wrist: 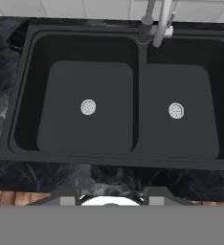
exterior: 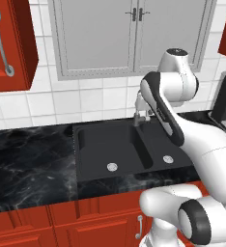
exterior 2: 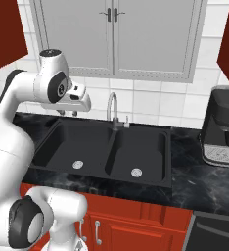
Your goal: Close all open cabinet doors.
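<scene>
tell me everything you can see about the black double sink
The matte black double-basin sink is set into the black marbled stone counter, below the pale grey double doors. A central divider splits it into two rectangular basins, each with a small round silver drain: left, right. Both basins look dry and hold nothing. A curved silver faucet stands at the back rim, above the divider. Nothing else touches the sink.

Both base views are looking forward and down, from behind the arm at left and right, sharing the black double sink (exterior: pixel 120 149) and pale grey doors (exterior 2: pixel 114 37). The hand view is looking straight down into this sink (wrist: pixel 114 107), nearer.
</scene>
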You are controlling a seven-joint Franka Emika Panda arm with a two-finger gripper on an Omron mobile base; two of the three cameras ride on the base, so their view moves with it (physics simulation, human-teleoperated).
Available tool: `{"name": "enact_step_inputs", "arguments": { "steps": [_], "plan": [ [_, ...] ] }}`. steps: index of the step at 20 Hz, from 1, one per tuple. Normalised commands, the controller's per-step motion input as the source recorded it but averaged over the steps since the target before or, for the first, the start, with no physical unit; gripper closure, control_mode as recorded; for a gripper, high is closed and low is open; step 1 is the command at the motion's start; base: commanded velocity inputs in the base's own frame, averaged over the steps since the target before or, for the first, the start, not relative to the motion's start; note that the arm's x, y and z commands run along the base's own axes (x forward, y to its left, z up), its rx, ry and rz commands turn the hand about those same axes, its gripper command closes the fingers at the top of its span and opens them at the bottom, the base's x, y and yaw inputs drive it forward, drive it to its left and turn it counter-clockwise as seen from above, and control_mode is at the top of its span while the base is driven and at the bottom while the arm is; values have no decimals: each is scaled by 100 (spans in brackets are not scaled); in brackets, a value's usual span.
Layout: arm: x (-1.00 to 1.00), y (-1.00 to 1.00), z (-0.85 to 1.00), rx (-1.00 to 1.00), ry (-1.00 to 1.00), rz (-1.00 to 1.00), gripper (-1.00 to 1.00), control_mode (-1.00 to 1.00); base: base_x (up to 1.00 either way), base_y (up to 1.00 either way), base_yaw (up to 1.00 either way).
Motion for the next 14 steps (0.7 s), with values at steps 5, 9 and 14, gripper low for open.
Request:
{"name": "enact_step_inputs", "arguments": {
  "steps": [5, 9, 14],
  "plan": [
    [-42, -10, 7, 0, -1, -1, -100, -100, 0, 0, 0],
    [-79, -16, 27, 0, 0, -5, -100, -100, 0, 0, 0],
    [-81, -7, 32, 0, 0, -8, -100, -100, 0, 0, 0]
  ]
}}
